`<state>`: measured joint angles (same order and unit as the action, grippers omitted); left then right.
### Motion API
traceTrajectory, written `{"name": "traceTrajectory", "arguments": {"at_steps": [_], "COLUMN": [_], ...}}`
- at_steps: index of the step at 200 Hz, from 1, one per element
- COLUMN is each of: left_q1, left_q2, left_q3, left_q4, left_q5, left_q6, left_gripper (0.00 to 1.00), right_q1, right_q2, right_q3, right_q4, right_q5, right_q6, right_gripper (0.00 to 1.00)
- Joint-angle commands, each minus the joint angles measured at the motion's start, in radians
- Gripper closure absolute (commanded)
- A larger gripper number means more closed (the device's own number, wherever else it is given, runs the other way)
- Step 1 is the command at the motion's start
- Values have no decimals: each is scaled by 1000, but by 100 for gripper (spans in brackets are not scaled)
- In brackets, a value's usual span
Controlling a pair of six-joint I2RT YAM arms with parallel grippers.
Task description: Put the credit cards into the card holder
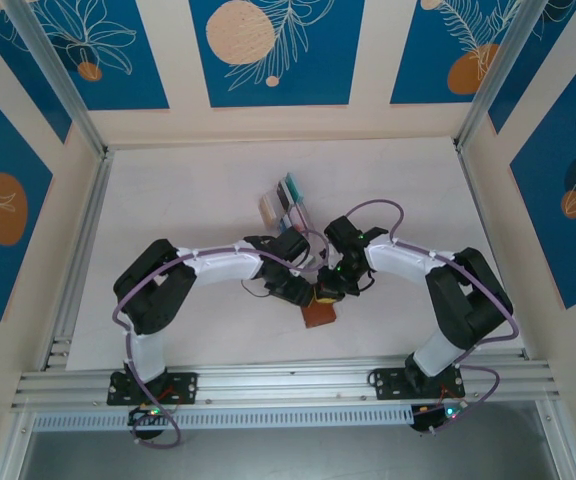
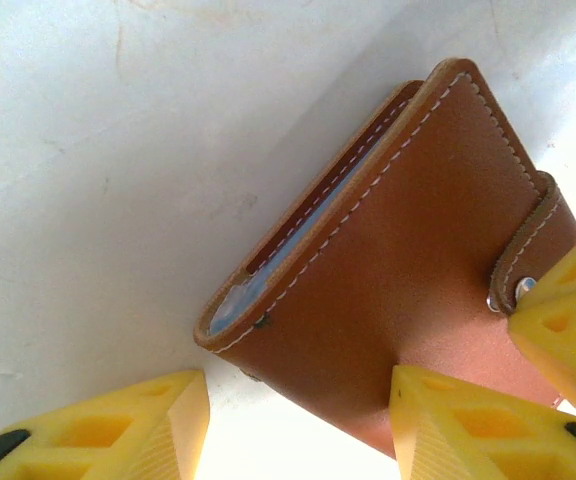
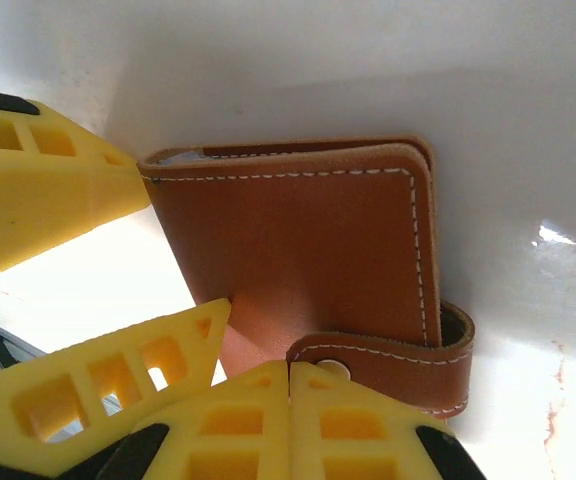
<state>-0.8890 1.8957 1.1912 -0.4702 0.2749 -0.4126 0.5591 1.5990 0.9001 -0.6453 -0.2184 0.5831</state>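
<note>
I judge the task is at the very start: no card is in yet. The card holder lies folded on the surface, near the front edge, btw. your two arms, and its snap tab looks fastened. The credit cards stand together further back, well apart from it.

Your left claw is spread. One finger sits over the leather, the other just beside the holder's corner, w/o a clear pinch. Your right claw has its fingers pressed together, tips right at the snap. I cannot tell if a bit of tab is caught btw. them.

Left to do: undo the tab, open the holder, then slide each card into a pocket.
</note>
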Motion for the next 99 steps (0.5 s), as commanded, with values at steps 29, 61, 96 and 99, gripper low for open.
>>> {"name": "traceTrajectory", "arguments": {"at_steps": [29, 61, 96, 99], "left_q1": [-21, -21, -21, -21], "left_q2": [74, 75, 77, 77], "left_q3": [-43, -45, -53, -53], "left_q4": [5, 7, 18, 19], "left_q5": [-12, -13, -6, -7], "left_q6": [-12, -14, -18, -18], "left_gripper": [50, 50, 50, 50], "right_q1": [6, 5, 9, 8], "right_q2": [33, 47, 20, 19], "right_q3": [-15, -19, -19, -18], "right_q4": [-21, -15, -4, -5], "right_q5": [-19, -31, -65, -67], "right_q6": [9, 17, 26, 26], "right_gripper": [100, 100, 100, 100]}}
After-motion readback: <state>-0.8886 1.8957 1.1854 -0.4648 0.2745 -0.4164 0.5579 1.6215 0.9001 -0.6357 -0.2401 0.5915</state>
